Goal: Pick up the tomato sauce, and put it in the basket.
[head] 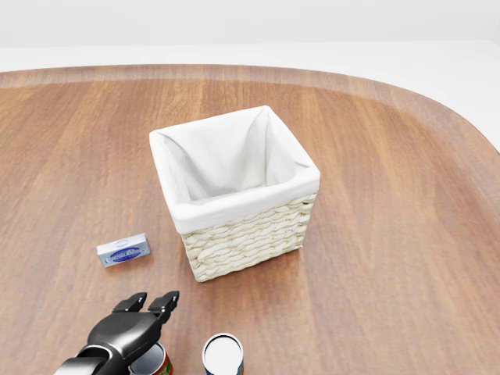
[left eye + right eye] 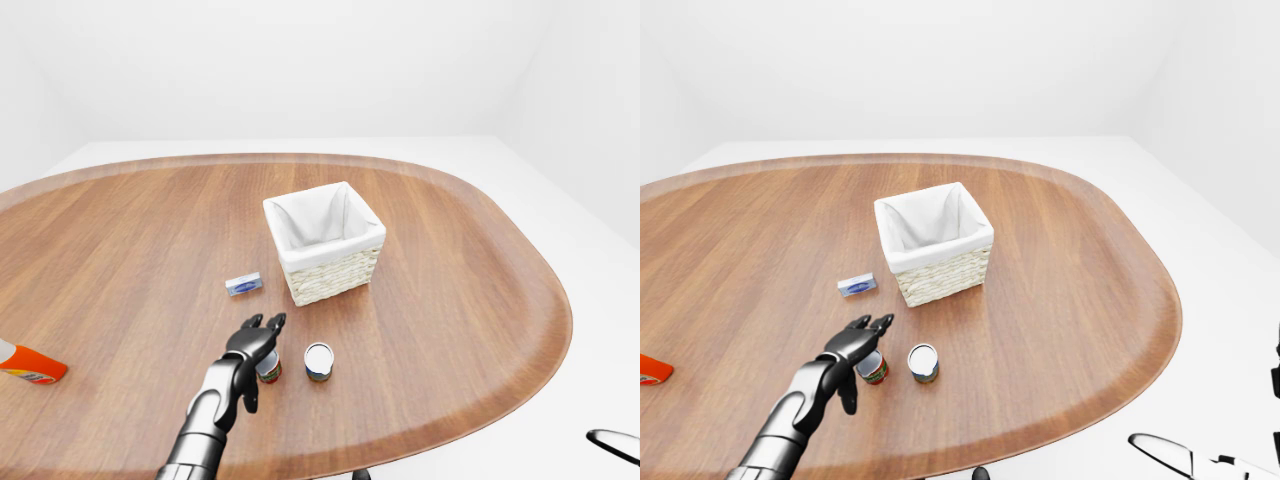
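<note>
Tomato sauce (image 2: 874, 368): small upright red-and-green can under left hand (image 2: 854, 346), fingers spread, ungrasped.

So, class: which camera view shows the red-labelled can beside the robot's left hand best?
The right-eye view: the red-labelled can stands whole beside the left hand, label visible. The left-eye view has the hand partly covering it, and the head view cuts it off at the bottom edge beneath the fingers.
</note>
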You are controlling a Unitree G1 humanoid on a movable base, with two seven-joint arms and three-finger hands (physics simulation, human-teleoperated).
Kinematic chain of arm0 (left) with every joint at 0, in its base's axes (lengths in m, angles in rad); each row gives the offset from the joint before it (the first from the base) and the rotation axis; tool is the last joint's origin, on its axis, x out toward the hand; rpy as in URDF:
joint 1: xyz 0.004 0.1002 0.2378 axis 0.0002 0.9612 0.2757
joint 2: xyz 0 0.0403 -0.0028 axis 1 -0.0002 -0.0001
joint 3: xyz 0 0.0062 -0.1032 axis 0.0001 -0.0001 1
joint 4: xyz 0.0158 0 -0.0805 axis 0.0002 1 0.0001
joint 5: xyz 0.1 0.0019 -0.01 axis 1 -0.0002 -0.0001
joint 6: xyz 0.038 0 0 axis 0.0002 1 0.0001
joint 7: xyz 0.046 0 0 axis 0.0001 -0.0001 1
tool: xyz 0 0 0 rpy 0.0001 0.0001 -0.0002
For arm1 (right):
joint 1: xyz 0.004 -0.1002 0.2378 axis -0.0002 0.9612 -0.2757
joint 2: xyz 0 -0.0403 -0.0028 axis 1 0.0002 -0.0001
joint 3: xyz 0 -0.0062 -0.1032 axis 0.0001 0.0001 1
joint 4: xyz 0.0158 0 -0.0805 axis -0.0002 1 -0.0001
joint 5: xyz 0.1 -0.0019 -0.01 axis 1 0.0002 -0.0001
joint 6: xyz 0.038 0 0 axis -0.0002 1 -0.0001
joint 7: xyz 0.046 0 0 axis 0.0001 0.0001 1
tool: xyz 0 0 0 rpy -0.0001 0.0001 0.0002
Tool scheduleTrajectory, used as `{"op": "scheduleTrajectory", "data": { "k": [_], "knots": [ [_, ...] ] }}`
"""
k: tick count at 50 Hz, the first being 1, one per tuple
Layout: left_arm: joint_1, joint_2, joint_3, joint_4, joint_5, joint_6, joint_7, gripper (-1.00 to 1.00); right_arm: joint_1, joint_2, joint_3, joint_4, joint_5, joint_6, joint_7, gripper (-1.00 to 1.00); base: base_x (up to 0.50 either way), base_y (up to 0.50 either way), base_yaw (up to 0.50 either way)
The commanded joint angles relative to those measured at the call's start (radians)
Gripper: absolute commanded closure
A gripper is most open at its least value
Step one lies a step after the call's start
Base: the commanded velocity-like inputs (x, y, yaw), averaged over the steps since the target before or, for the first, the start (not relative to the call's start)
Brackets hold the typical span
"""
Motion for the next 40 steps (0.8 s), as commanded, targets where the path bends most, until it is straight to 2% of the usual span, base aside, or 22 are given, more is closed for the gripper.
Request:
{"op": "scheduleTrajectory", "data": {
  "k": [1, 27, 30, 31, 40],
  "knots": [
    [-0.026, 0.000, -0.016, 0.078, 0.009, 0.000, 0.041, -1.00, 0.005, -0.008, -0.009, 0.000, 0.009, 0.000, -0.005, -1.00, 0.00, 0.00, 0.00],
    [-0.074, -0.002, -0.032, 0.233, 0.022, 0.000, 0.101, -1.00, 0.002, -0.003, -0.009, 0.000, 0.011, 0.000, -0.002, -1.00, 0.00, 0.00, 0.00],
    [-0.073, -0.002, -0.034, 0.232, 0.017, 0.000, 0.099, 0.40, -0.007, 0.005, -0.008, 0.000, 0.010, 0.000, 0.006, -1.00, 0.00, 0.00, 0.00],
    [-0.076, -0.003, -0.033, 0.237, 0.016, 0.000, 0.102, 1.00, -0.009, 0.008, -0.008, 0.000, 0.010, 0.000, 0.010, -1.00, 0.00, 0.00, 0.00],
    [-0.080, -0.001, -0.036, 0.238, 0.013, 0.000, 0.107, 1.00, -0.026, 0.017, -0.005, 0.000, 0.006, 0.000, 0.019, -1.00, 0.00, 0.00, 0.00]
  ]
}}
